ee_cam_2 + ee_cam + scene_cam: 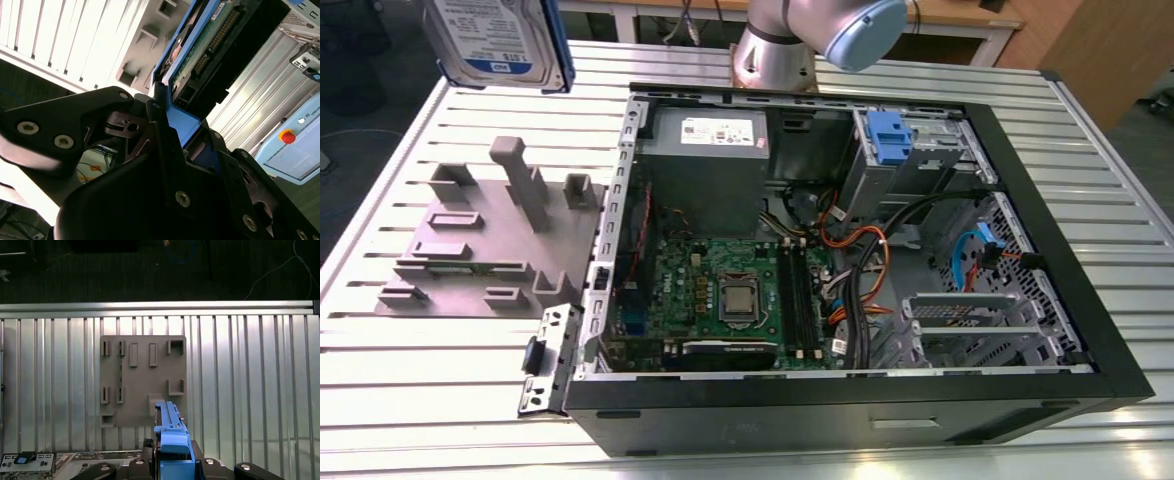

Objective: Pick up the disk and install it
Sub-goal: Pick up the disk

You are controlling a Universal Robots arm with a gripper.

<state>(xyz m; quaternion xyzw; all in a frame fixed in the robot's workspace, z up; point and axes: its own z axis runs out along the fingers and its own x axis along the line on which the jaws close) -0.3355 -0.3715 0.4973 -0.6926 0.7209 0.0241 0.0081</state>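
Observation:
The disk point(498, 40), a silver drive with a white-and-blue label in a bright blue carrier, hangs in the air at the exterior view's top left, above the table's far corner. My gripper point(182, 127) is shut on it, and its black fingers point(156, 107) clamp the blue carrier's end. The drive's green circuit board point(200, 47) faces the second wrist camera. In the first wrist view the carrier's blue edge point(172, 437) sticks out from the gripper point(172, 457), high over the grey holder plate point(142, 380).
The open computer case point(854, 250) lies on the slatted metal table point(1067, 130), with motherboard, cables and a drive bay holding a blue clip point(887, 135). The grey holder plate point(467, 245) sits beside the case. The arm's joint point(821, 35) stands behind it.

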